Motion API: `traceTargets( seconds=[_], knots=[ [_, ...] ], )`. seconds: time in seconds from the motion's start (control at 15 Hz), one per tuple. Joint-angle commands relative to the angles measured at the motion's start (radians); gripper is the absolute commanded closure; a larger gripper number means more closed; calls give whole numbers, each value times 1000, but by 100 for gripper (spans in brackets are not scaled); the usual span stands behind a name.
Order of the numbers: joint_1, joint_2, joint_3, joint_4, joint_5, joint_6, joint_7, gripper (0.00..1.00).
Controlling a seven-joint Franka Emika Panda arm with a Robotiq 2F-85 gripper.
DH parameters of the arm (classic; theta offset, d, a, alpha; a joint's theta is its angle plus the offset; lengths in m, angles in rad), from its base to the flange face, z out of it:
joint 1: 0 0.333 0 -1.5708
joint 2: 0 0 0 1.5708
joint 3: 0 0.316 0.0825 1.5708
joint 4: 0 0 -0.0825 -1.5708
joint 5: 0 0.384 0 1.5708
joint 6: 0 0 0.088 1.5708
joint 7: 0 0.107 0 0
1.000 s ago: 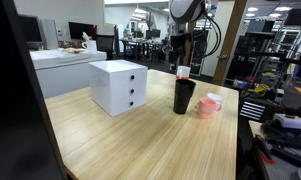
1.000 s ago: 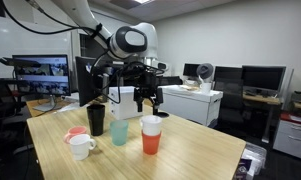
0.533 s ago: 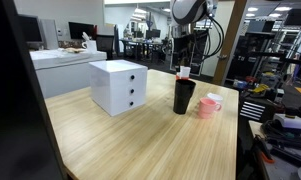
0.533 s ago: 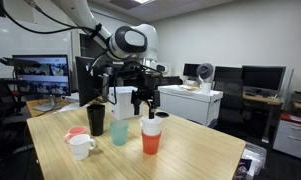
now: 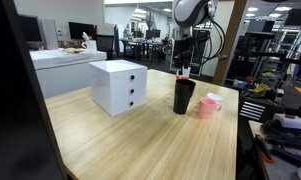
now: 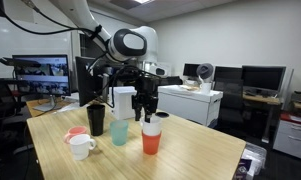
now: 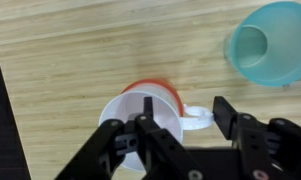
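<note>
The gripper (image 7: 183,112) hangs over the orange cup (image 7: 125,105) standing on the table (image 7: 60,50). Its fingers (image 7: 230,118) are spread, one inside the white mug's rim, one outside, good for holding the thin wall. A blue cup (image 7: 262,45) sits at two o'clock

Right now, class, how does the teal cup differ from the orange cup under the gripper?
The teal cup is one colour; the orange cup has a white mug sitting in it. The gripper straddles the white mug's rim, jaws apart, while the teal cup stands to one side, untouched. Both cups stand upright and open-topped on the wooden table.
</note>
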Motion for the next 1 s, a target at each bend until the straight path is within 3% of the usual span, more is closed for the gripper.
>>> traceTargets(
  seconds=[0.0, 0.2, 0.67, 0.93],
  knots=[
    [-10, -40, 8, -47, 20, 21, -4, 66],
    [-6, -50, 8, -52, 19, 17, 0, 87],
    [-5, -112, 20, -55, 64, 17, -12, 86],
    [-35, -113, 33, -15, 272, -112, -113, 87]
  ],
)
